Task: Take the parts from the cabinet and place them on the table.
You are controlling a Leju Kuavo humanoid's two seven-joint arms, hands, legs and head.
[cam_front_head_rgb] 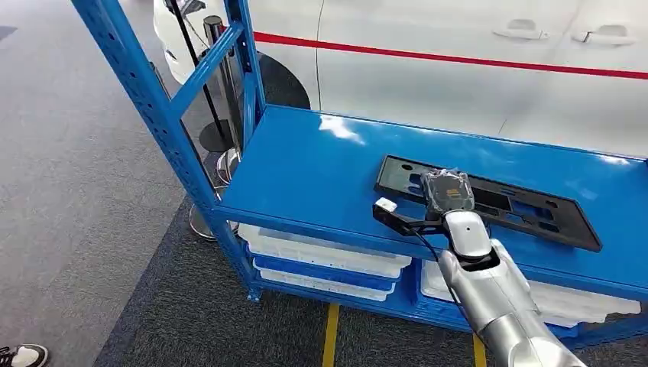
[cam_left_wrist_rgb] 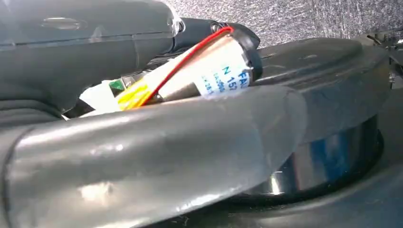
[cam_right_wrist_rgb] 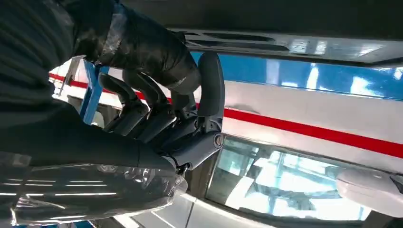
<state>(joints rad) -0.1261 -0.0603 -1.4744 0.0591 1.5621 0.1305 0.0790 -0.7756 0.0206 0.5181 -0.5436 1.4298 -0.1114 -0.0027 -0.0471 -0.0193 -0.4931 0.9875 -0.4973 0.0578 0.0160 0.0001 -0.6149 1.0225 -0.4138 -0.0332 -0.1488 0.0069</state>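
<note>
Head view: the right arm reaches forward from the near right to the top shelf (cam_front_head_rgb: 321,164) of a blue cabinet (cam_front_head_rgb: 179,145). The right hand (cam_front_head_rgb: 448,191), wrapped in clear film, lies over the left part of one long flat black part (cam_front_head_rgb: 527,210), which rests on the right half of that shelf. From here it cannot be told whether the fingers grip the part or only lie above it. Below the top shelf sit stacked trays (cam_front_head_rgb: 325,260), white and blue; their count is unclear. Behind the cabinet stands one white car (cam_front_head_rgb: 474,76) with a red stripe. A shoe (cam_front_head_rgb: 23,355) shows on the grey carpet at the near left corner.

Left wrist view: the left hand (cam_left_wrist_rgb: 142,142) is seen close up, its thick grey thumb across the frame and a labelled cylinder with red and yellow wires (cam_left_wrist_rgb: 199,73) behind it. How its fingers lie cannot be told; nothing is seen in them.

Right wrist view: the right hand's dark fingers (cam_right_wrist_rgb: 157,114) are curled partway, close together and not fully closed. The black part's edge (cam_right_wrist_rgb: 285,42) runs just beyond them, against the blue shelf; contact cannot be confirmed.
</note>
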